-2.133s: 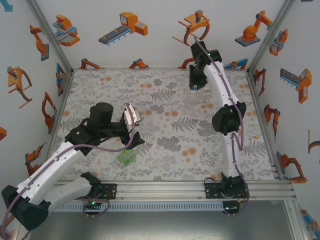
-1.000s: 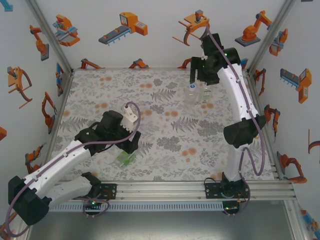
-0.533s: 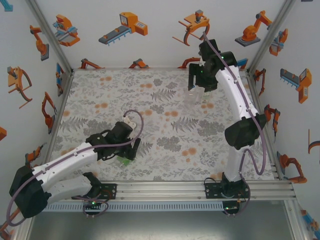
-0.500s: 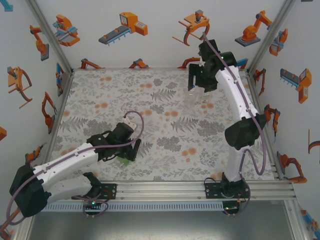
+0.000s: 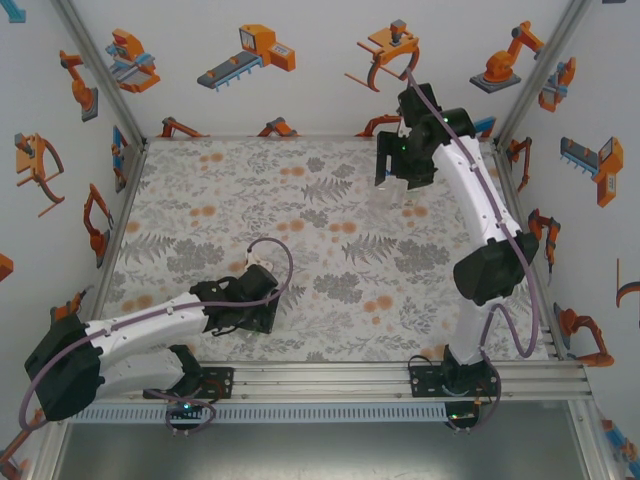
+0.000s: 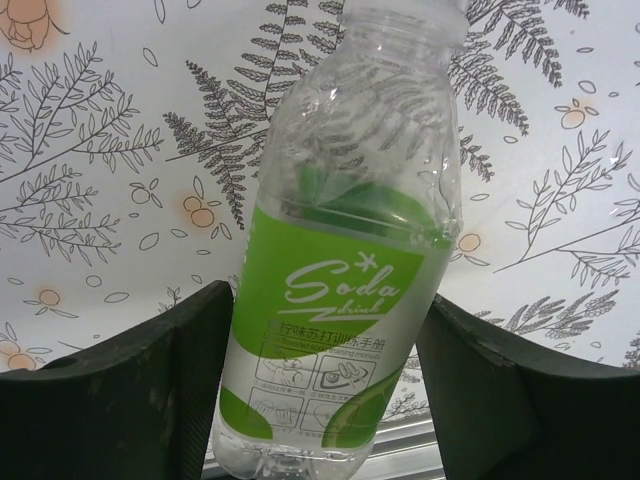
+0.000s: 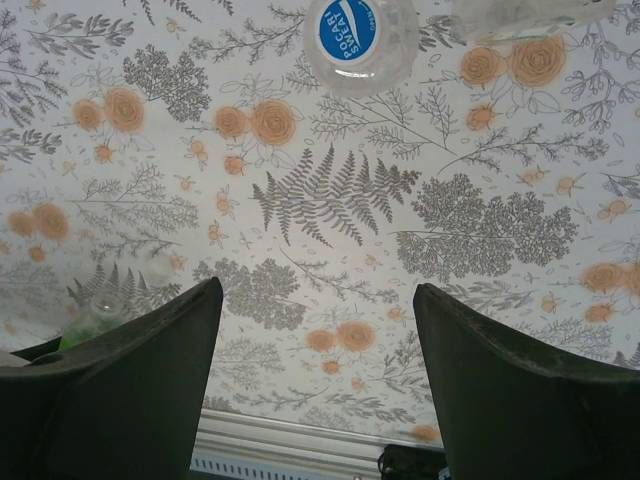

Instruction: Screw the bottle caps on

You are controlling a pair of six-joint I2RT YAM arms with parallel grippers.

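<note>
A clear bottle with a green label (image 6: 335,280) lies on the cloth, its open, capless mouth pointing away. My left gripper (image 6: 325,300) is shut on its lower body, a finger pressed against each side. From above, that gripper (image 5: 258,312) sits low near the front edge and covers the bottle. My right gripper (image 7: 318,290) hangs open and empty at the far right (image 5: 392,180). Below it a clear bottle (image 7: 360,35) stands upright with a blue-printed cap on top, and another clear bottle (image 7: 530,15) lies beside it. A small pale round spot (image 7: 160,266) may be a loose cap.
The floral cloth (image 5: 330,250) covers the whole table. An aluminium rail (image 5: 330,375) runs along the near edge, close behind my left gripper. White walls with orange robot stickers close in the left, back and right sides.
My left arm has swung down and toward the near edge onto the green bottle, and its jaws have narrowed round it. The right arm has risen a little and moved sideways, and its jaws have opened wider.
</note>
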